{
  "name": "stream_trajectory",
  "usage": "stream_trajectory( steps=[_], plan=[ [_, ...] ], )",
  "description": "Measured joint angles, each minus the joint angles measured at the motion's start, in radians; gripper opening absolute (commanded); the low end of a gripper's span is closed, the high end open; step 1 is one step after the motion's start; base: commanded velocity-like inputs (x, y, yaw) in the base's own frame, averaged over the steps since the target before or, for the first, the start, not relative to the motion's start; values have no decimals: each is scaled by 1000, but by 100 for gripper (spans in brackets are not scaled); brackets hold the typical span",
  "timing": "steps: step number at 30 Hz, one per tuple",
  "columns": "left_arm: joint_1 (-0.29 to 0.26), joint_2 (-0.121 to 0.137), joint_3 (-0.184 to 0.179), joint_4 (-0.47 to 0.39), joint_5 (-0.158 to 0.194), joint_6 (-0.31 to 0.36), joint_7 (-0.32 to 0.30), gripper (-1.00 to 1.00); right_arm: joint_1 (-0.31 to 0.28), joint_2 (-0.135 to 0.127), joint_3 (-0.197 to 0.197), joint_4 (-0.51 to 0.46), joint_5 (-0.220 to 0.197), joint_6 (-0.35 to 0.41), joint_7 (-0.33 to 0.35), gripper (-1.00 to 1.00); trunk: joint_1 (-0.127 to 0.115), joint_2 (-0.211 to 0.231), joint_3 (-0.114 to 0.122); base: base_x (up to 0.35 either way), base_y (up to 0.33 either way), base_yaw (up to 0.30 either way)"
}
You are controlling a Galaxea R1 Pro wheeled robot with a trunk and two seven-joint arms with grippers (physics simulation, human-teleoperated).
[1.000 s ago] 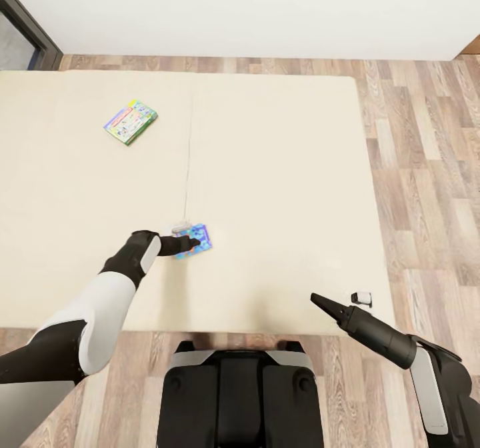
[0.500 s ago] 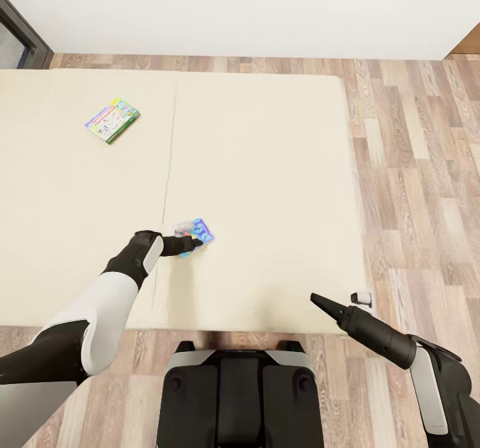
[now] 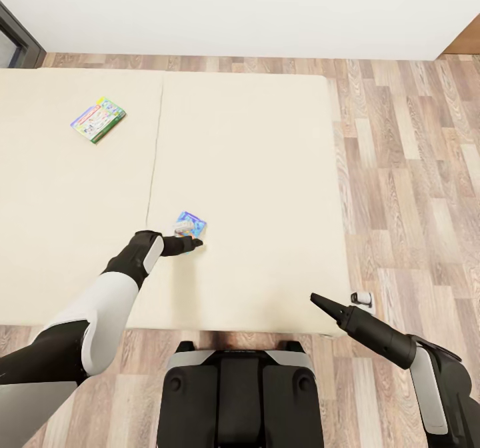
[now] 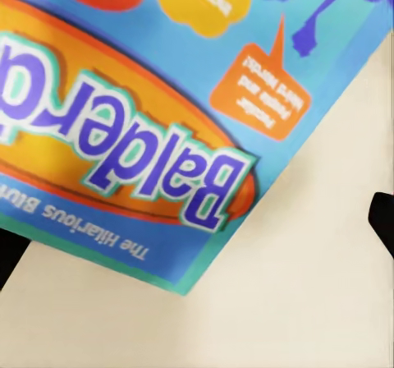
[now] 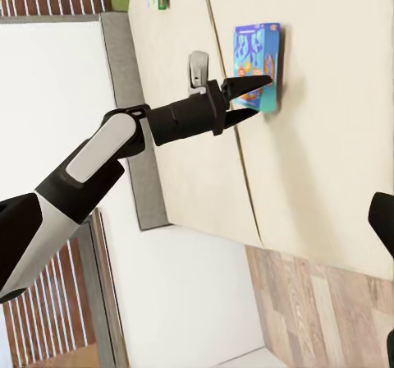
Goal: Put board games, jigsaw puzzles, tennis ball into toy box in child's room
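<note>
Clearly left tool (image 3: 193,242) apart at blue game (image 3: 190,224) on bed (image 3: 267,168), not clamped; right tool (image 3: 315,298) state unclear. Could push game away if closed too shallow.

Bright, even light, faint soft shadows; left wrist close-up blurred.

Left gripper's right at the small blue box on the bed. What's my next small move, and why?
Probably ease the left gripper forward and down so the open fingers straddle the near edge of the small blue board game, then close. The right wrist view shows the fingers spread beside the box, not around it, and the box lies flat on the bed, so a grasp isn't yet set.
</note>
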Motion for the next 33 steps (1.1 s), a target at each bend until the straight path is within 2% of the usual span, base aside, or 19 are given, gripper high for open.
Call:
stream_trajectory(
  steps=[15, 19, 33],
  plan=[
    [0, 1, -1, 0, 0, 1, -1, 100, 0, 1, 0, -1, 0, 0, -1, 100, 0, 0, 14, 0, -5, 0],
    [0, 2, -1, 0, 0, 1, -2, 100, 0, 1, 3, -1, 0, -25, -1, 100, 0, 0, 14, 0, 0, 0],
    [0, 5, -2, 0, 0, 1, -1, 100, 0, 0, 3, -1, 0, -30, -1, 100, 0, 0, 15, 0, 47, 0]
  ],
)
